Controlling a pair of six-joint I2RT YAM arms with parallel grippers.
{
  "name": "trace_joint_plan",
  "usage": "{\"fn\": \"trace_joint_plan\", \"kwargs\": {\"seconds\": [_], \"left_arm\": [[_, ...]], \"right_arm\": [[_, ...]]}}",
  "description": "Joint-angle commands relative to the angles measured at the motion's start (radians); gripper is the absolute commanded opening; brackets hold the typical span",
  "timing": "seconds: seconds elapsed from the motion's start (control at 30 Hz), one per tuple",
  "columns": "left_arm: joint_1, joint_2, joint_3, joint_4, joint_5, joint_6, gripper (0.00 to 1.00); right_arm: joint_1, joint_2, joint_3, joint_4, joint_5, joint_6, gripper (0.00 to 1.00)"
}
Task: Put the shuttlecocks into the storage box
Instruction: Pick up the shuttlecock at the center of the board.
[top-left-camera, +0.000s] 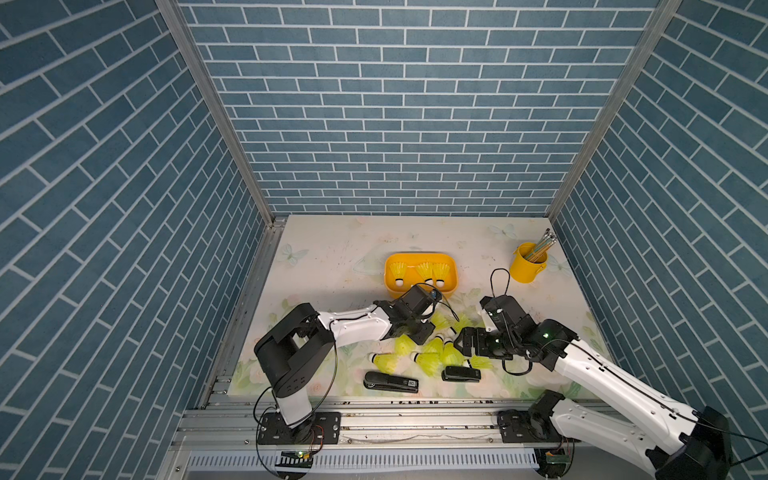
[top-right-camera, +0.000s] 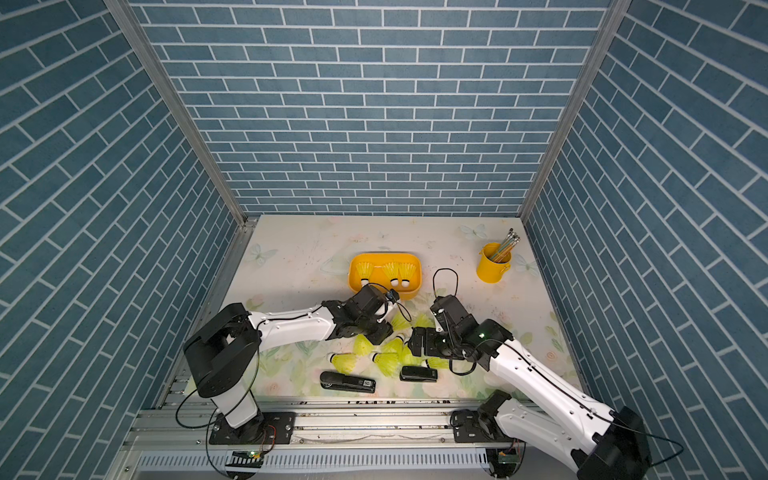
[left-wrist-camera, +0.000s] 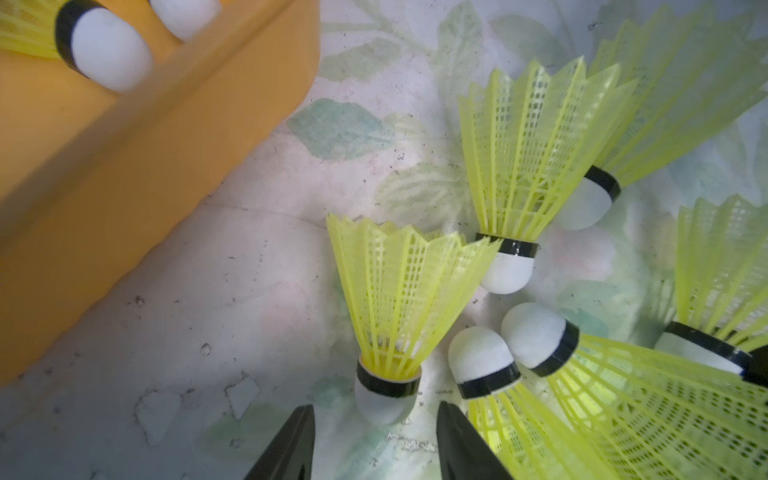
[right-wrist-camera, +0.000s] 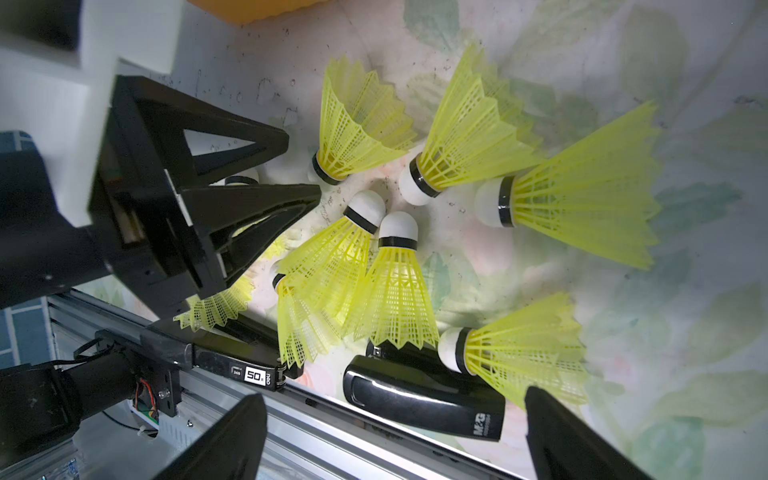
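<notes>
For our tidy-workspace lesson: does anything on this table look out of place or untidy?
Yes. Most shuttlecocks lie tipped on their sides in an overlapping jumble on the table; only three sit in the storage box. Two black staplers lie along the jumble's front edge.

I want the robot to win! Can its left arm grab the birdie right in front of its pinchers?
Probably yes. The left gripper has its open jaws either side of that shuttlecock at its white tip, with nothing between. A neighbouring shuttlecock lies close beside one jaw, so it might get nudged.
</notes>
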Motion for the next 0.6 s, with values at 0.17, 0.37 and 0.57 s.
{"fn": "trace_joint_plan", "kwargs": {"seconds": [0.17, 0.37, 0.57], "left_arm": [[-0.016, 0.038, 0.026, -0.007, -0.026, 0.031, 0.49], [-0.025, 0.074, 0.041, -0.007, -0.036, 0.043, 0.44], [-0.035, 0.091, 0.063, -0.002, -0.047, 0.047, 0.41]], "right_arm": [[-0.005, -0.011, -0.003, 0.004, 0.011, 0.027, 0.98], [-0.004, -0.004, -0.002, 0.012, 0.011, 0.031, 0.98], [-0.007, -0.003, -0.001, 0.020, 0.011, 0.037, 0.98]]}}
